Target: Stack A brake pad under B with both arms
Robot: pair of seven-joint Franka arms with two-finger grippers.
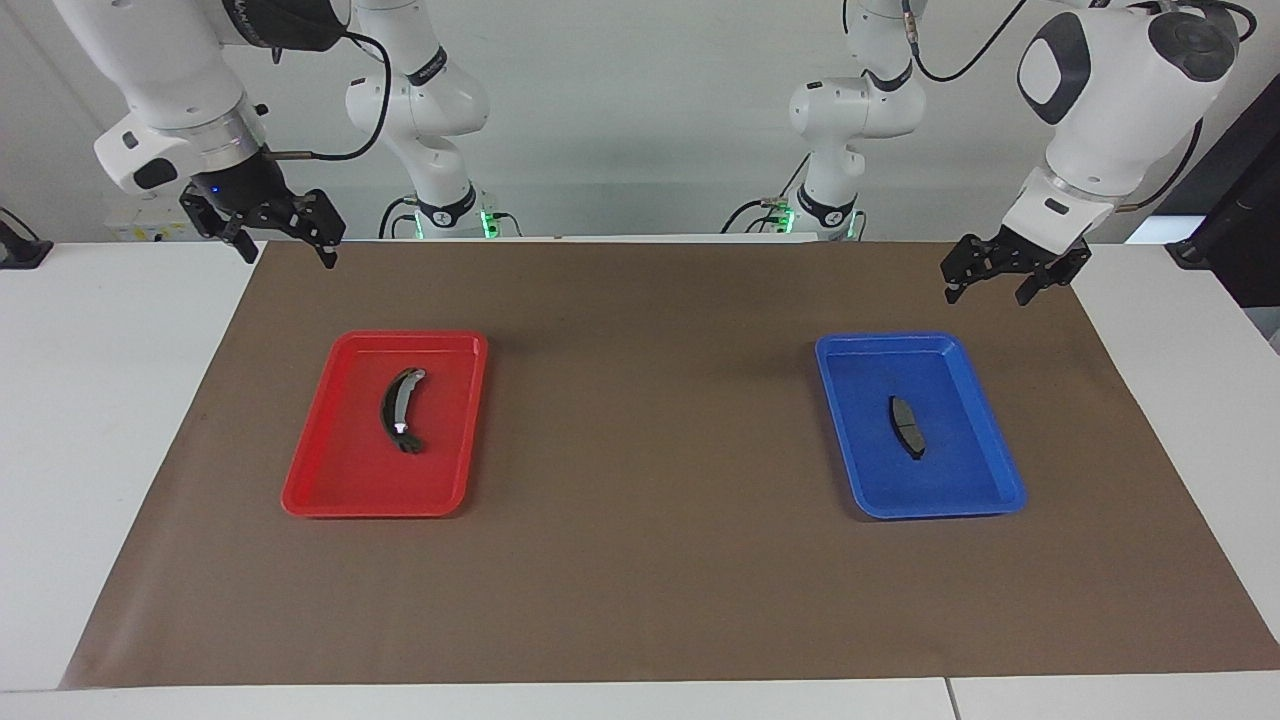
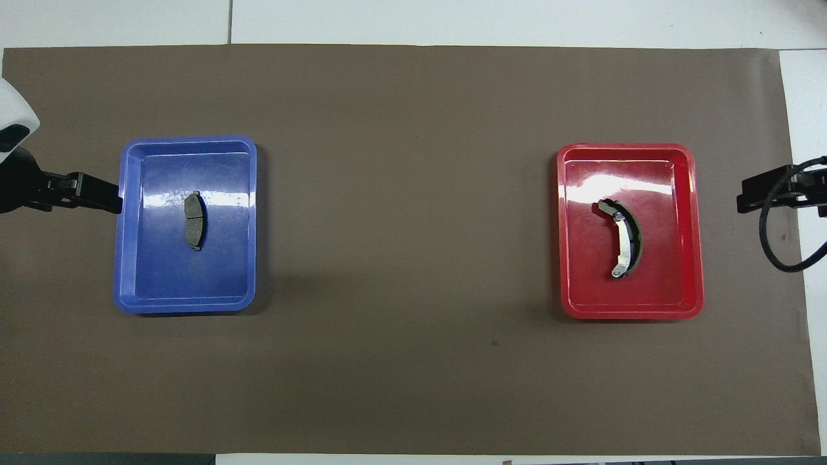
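The A brake pad point(image 1: 907, 427), short, plain and dark grey, lies in the blue tray point(image 1: 920, 505) toward the left arm's end; in the overhead view the pad point(image 2: 194, 221) sits mid-tray point(image 2: 184, 303). B point(image 1: 400, 410), a long crescent with whitish spots, lies in the red tray point(image 1: 370, 505) toward the right arm's end; it also shows from above point(image 2: 625, 237) in its tray point(image 2: 630, 311). My left gripper point(image 1: 990, 282) point(image 2: 110, 197) hangs open and empty over the mat beside the blue tray. My right gripper point(image 1: 285, 240) point(image 2: 746, 197) hangs open and empty over the mat's edge beside the red tray.
A brown mat point(image 1: 640, 450) covers most of the white table point(image 1: 100, 400). The two trays stand far apart on it, with bare mat between them. A black cable point(image 2: 775, 245) loops by the right gripper.
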